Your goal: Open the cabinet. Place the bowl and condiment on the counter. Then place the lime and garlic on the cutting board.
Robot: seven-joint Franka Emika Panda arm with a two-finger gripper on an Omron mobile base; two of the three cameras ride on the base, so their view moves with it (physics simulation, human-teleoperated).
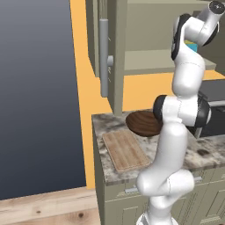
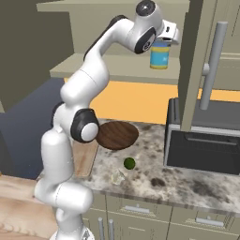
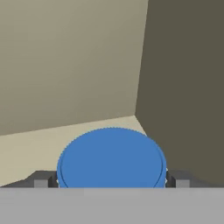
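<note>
The cabinet (image 1: 115,52) stands open. On its lower shelf stands the condiment (image 2: 160,57), a blue cylinder with a yellow band. My gripper (image 2: 165,41) has reached into the cabinet from above the condiment. In the hand view the condiment's round blue top (image 3: 111,157) lies between the two fingertips (image 3: 41,181), one on each side right against it, so the gripper (image 3: 111,183) is closed on it. The dark wooden bowl (image 2: 117,135) rests on the counter (image 2: 187,183) beside the cutting board (image 1: 125,150). The lime (image 2: 129,163) and the pale garlic (image 2: 117,177) lie on the counter in front of the bowl.
A black boxy appliance (image 2: 206,143) stands on the counter under the open right cabinet door (image 2: 199,61), whose long grey handle (image 2: 213,65) hangs in front of it. The left door's handle (image 1: 103,57) hangs above the board. An orange wall backs the counter.
</note>
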